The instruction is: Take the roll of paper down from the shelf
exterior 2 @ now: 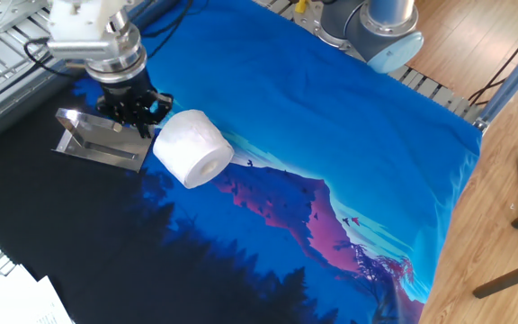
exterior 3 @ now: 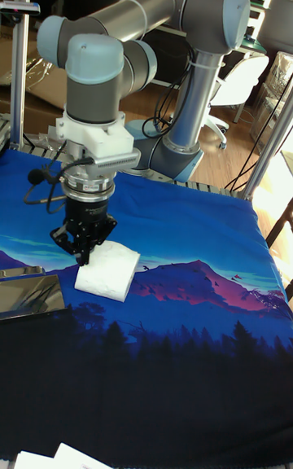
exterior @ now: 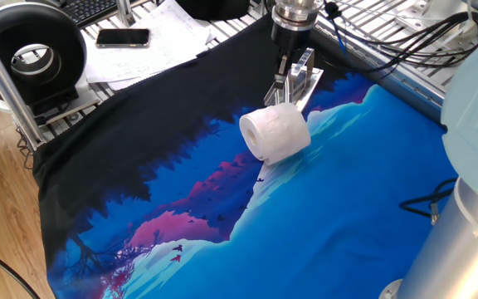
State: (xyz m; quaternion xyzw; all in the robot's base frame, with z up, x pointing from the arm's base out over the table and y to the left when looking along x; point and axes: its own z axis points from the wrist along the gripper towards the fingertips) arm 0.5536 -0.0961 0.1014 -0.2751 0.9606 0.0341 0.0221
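The white roll of paper (exterior: pixel 275 133) (exterior 2: pixel 193 148) (exterior 3: pixel 107 269) lies on its side on the blue-and-black cloth, free of any grip. The silvery shelf (exterior: pixel 304 76) (exterior 2: pixel 97 139) (exterior 3: pixel 28 294) stands just behind it with nothing on it. My gripper (exterior: pixel 282 68) (exterior 2: pixel 134 109) (exterior 3: pixel 81 249) hangs closed and holds nothing. It sits above the gap between shelf and roll, close to the roll's back end and not touching it.
A big black spool (exterior: pixel 31 50), a phone (exterior: pixel 123 36) and papers (exterior: pixel 160 33) sit past the cloth's dark edge. Wire grid racks (exterior: pixel 372 25) (exterior 2: pixel 7 27) and cables run behind the shelf. The arm's base (exterior 2: pixel 376 27) stands at the table's far side.
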